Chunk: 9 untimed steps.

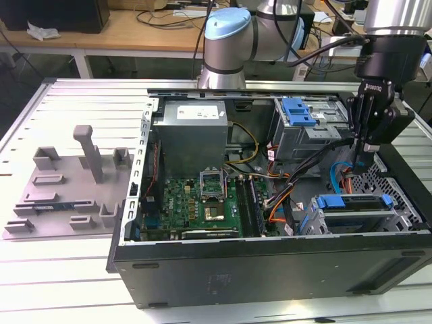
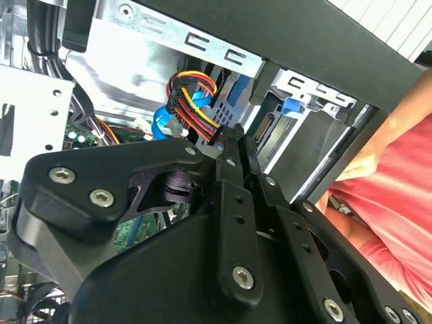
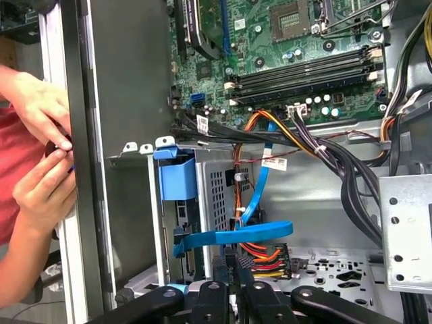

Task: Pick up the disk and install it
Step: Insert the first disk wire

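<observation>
The disk (image 1: 352, 202), in its bright blue carrier frame, sits in the grey drive bay at the near corner of the open computer case (image 1: 270, 270) on the exterior view's right. In the first wrist view the carrier's blue end (image 3: 177, 177) shows inside that bay. My gripper (image 1: 366, 160) hangs point-down inside the case, just behind the bay and above the cables. Its fingers (image 2: 234, 150) are slightly apart with nothing between them. In the first wrist view my gripper (image 3: 234, 268) stands close to a blue flat cable (image 3: 236, 235) and a bundle of coloured wires (image 3: 264, 259).
A person's hands (image 3: 42, 155) work at the case's outer wall beside the bay, and a red sleeve (image 2: 395, 202) shows close by. The blue bracket (image 1: 297, 111) tops the far drive cage. The motherboard (image 1: 196, 199) and power supply (image 1: 192, 131) fill the case's left. A grey fixture (image 1: 67, 185) lies outside.
</observation>
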### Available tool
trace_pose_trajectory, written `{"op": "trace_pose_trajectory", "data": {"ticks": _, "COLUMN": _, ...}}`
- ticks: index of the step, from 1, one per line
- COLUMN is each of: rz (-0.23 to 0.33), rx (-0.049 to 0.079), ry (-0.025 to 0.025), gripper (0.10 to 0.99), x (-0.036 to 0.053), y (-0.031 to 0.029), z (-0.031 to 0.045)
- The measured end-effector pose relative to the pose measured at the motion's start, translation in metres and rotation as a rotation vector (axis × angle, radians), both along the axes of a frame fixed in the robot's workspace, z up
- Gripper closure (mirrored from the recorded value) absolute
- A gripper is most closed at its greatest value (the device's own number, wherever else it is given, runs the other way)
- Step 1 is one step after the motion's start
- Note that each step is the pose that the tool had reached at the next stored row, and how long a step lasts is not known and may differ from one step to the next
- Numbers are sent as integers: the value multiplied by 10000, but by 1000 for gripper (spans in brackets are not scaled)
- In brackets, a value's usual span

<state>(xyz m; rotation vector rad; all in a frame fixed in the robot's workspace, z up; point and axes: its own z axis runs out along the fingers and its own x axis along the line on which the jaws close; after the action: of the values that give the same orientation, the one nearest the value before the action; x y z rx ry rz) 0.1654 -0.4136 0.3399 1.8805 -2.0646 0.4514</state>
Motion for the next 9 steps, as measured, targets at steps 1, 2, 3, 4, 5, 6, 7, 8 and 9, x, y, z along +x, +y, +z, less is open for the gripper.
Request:
{"op": "trace_pose_trajectory", "data": {"ticks": 1, "rz": 18, "rx": 1, "ry": 0, "gripper": 922, "x": 0, "y": 0, "z": -2}}
{"op": "trace_pose_trajectory", "data": {"ticks": 2, "rz": 33, "rx": 1, "ry": 0, "gripper": 922, "x": 0, "y": 0, "z": -4}}
{"op": "trace_pose_trajectory", "data": {"ticks": 3, "rz": 40, "rx": 2, "ry": 0, "gripper": 922, "x": 0, "y": 0, "z": -6}}
{"op": "trace_pose_trajectory", "data": {"ticks": 4, "rz": 43, "rx": 2, "ry": 0, "gripper": 922, "x": 0, "y": -1, "z": -9}}
{"op": "trace_pose_trajectory", "data": {"ticks": 5, "rz": 43, "rx": 1, "ry": 0, "gripper": 922, "x": 0, "y": -1, "z": -10}}
{"op": "trace_pose_trajectory", "data": {"ticks": 6, "rz": 44, "rx": 1, "ry": 0, "gripper": 922, "x": 0, "y": -1, "z": -13}}
{"op": "trace_pose_trajectory", "data": {"ticks": 7, "rz": 44, "rx": 1, "ry": 0, "gripper": 922, "x": 0, "y": -1, "z": -16}}
{"op": "trace_pose_trajectory", "data": {"ticks": 8, "rz": 44, "rx": 1, "ry": 0, "gripper": 922, "x": 0, "y": -1, "z": -18}}
{"op": "trace_pose_trajectory", "data": {"ticks": 9, "rz": 44, "rx": 0, "ry": 0, "gripper": 922, "x": 0, "y": -1, "z": -21}}
